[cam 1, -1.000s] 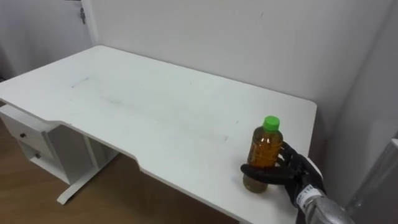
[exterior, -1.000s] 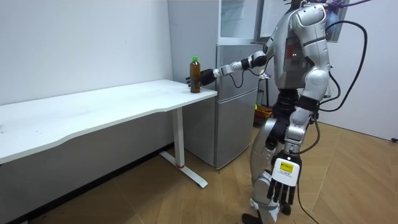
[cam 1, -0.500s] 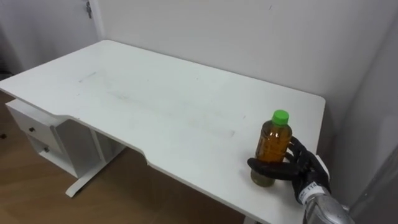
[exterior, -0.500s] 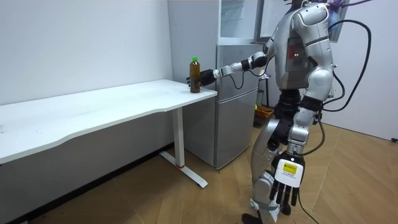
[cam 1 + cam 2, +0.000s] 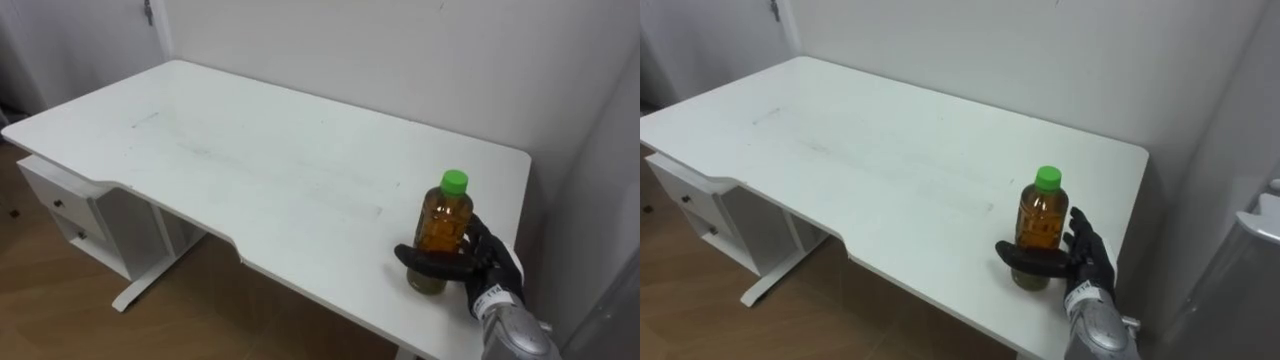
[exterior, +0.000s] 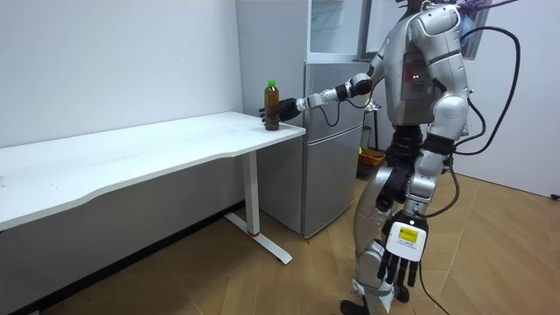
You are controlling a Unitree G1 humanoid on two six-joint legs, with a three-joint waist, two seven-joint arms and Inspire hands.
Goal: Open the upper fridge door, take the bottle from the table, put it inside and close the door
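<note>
Low and toward the right of the left eye view stands the bottle (image 5: 441, 235), a clear plastic one of amber drink with a green cap (image 5: 455, 181), upright with its base on the white bench (image 5: 250, 170), near the front edge at the bench's right end. The robot's right hand (image 5: 487, 268) reaches in from the lower right and is open around it low on the body: the dark thumb (image 5: 422, 262) curls across the front, and the fingers (image 5: 1080, 240) stand close behind it on the far side. A white drawer unit (image 5: 55, 205) sits under the bench's left end. In the room view the robot stands upright on the wood floor beside a grey fridge (image 6: 332, 149), which is just past the bench end where the bottle is, with the right arm stretched out to it. The left hand (image 6: 395, 262) hangs at the robot's side, fingers straight and relaxed, holding nothing. The step in hand looks like the pick-up, with the grasp not yet closed and the lift not yet begun. Next the hand must close, and the bottle must come straight up off the bench without tipping, then be carried toward the upper fridge compartment (image 6: 337, 31); whether its door is open cannot be told.
</note>
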